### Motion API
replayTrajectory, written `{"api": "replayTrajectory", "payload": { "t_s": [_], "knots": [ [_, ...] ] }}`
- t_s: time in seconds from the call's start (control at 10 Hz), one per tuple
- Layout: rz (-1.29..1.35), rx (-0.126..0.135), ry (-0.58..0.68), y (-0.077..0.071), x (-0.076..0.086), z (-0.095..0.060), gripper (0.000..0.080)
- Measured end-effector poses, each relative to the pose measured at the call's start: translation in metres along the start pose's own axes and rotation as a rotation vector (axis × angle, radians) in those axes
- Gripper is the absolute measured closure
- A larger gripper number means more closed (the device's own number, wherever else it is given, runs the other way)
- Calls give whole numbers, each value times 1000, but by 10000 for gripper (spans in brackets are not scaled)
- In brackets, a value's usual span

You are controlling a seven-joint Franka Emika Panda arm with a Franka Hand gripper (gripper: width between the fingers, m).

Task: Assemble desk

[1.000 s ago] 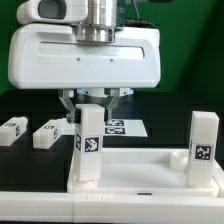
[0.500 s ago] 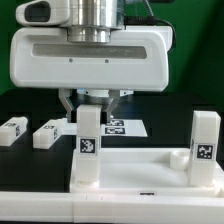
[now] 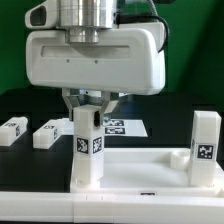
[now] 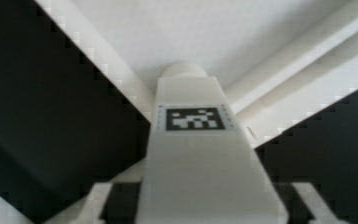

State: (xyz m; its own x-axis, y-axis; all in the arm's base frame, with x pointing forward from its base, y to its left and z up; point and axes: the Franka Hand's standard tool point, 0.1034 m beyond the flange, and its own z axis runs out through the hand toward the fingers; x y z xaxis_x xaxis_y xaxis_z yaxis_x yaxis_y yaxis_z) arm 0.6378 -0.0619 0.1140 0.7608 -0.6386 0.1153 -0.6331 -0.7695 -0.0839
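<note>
We see a white robot tool (image 3: 89, 115) reaching straight down over one corner of a white desk tabletop (image 3: 140, 178). The tabletop lies flat on a black worktop (image 3: 15, 105) with its raised rim facing up.

The tool's two fingers are pressed against opposite sides of a short square leg, so the tool is grasping it. This held leg (image 3: 88, 155) stands upright with its lower end in the tabletop's corner. A black-and-white tag (image 3: 88, 144) shows on the face turned toward us.

At the tabletop's opposite corner a second upright leg (image 3: 205, 150) stands free of the tool. It also carries a tag, and a low round socket (image 3: 178, 157) sits just beside it on the tabletop.

Off the tabletop, beyond the corner with the held leg, two loose legs lie on their sides on the worktop. One (image 3: 14, 130) lies farther out and the other (image 3: 47, 133) lies nearer. Behind the tabletop, past the held leg, lies the flat marker board (image 3: 128, 127).

From the wrist camera we look down the held leg (image 4: 197, 165), with its tag (image 4: 195, 118) near its far end. A finger (image 4: 108, 200) sits against each flank, and the leg points into the tabletop's (image 4: 247, 40) rimmed corner.
</note>
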Motion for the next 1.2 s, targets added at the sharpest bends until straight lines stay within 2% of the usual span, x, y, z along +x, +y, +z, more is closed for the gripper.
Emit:
{"api": "replayTrajectory", "payload": {
  "t_s": [0.3,0.4,0.5,0.6,0.7,0.8,0.9,1.2],
  "knots": [
    [193,4,-2,0,0,0,509],
    [171,4,-1,0,1,0,509],
    [151,5,-2,0,0,0,452],
    [150,5,-2,0,0,0,313],
    [44,0,1,0,0,0,205],
    [-74,0,1,-2,-2,0,205],
    [-169,1,1,-4,-3,0,161],
    [-530,0,2,-4,-3,0,153]
  ]
}}
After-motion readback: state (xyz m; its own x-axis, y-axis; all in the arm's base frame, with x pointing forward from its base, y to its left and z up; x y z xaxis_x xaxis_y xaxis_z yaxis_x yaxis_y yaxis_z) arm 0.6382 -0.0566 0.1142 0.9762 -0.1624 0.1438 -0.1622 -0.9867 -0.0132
